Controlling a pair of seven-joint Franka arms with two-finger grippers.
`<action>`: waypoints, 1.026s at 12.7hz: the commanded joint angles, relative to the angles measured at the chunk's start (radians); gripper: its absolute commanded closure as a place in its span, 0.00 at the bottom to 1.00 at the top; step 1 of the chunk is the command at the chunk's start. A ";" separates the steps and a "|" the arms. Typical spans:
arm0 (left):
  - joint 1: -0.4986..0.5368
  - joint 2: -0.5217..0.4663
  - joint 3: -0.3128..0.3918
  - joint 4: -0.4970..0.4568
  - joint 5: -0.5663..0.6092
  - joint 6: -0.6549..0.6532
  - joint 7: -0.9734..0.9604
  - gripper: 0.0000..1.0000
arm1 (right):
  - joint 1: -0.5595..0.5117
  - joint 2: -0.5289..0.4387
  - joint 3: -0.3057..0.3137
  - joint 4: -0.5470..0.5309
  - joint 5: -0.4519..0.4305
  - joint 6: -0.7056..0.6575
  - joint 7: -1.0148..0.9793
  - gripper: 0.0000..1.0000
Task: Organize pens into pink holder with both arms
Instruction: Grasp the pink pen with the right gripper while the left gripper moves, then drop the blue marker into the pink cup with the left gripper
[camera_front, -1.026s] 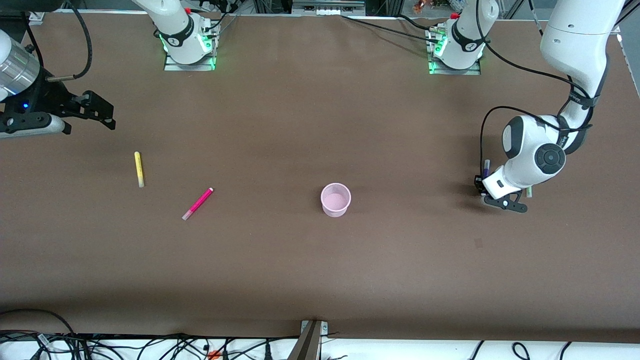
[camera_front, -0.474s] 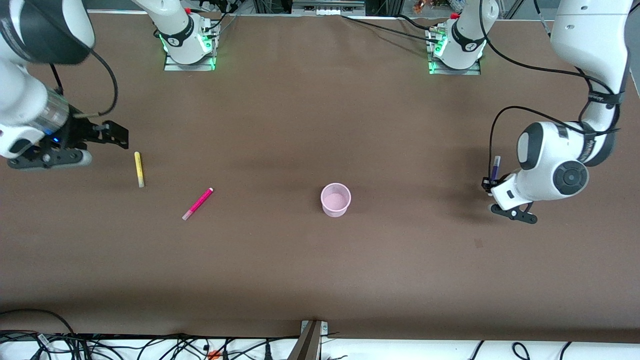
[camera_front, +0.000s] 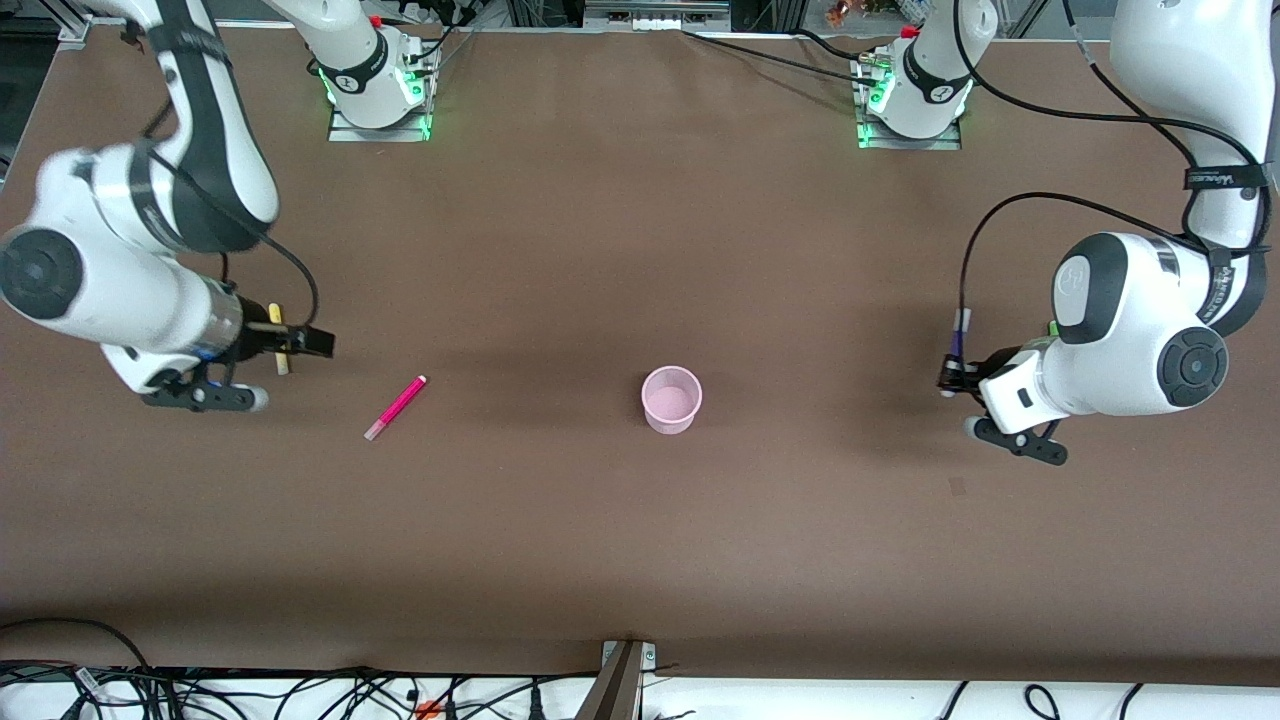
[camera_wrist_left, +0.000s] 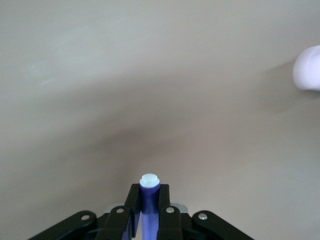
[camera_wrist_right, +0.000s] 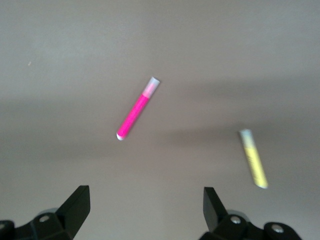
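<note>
**Desk:** What is seen in the pink holder (camera_front: 671, 399)?

**Photographer:** Nothing can be made out inside it. The small, round, pale pink translucent cup is seen standing upright near the middle of the brown table (camera_front: 640, 540), its mouth open to the high camera. In the left wrist view only a blurred pale edge of it (camera_wrist_left: 307, 67) is caught, cut off at the frame's border.

**Desk:** What is hidden or cut off?

**Photographer:** The yellow pen (camera_front: 282, 358) is covered across its middle in the front view by the right gripper (camera_front: 300, 345); both ends are shown. It is better seen in the right wrist view (camera_wrist_right: 253, 158), softened by blur. No green pen can be picked out with certainty. The lower part of the dark purple pen (camera_front: 956, 343) is masked by the fingers holding it.

**Desk:** And the grippers?

**Photographer:** The left gripper (camera_front: 950, 378) is clamped on the dark purple pen, which is held nearly upright with its white end uppermost, over bare table at about 3 o'clock from the holder. The right gripper is spread wide with nothing between its fingers (camera_wrist_right: 76, 207), over the yellow pen toward the right arm's end of the table.

**Desk:** The pens on the table?

**Photographer:** The magenta-pink pen (camera_front: 395, 407), pale at one end, is laid slantwise at 9 o'clock from the holder, well apart from it. The yellow pen is found at about 10 o'clock from the magenta one.
</note>
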 joint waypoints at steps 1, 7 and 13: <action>0.008 0.083 -0.006 0.107 -0.263 -0.020 0.203 1.00 | 0.001 0.085 0.004 -0.080 0.065 0.180 0.077 0.00; -0.005 0.161 -0.085 0.150 -0.697 -0.015 0.723 1.00 | 0.083 0.171 0.007 -0.206 0.138 0.434 0.209 0.19; -0.216 0.178 -0.106 0.146 -0.893 0.417 1.220 1.00 | 0.063 0.215 0.007 -0.200 0.138 0.459 0.194 0.45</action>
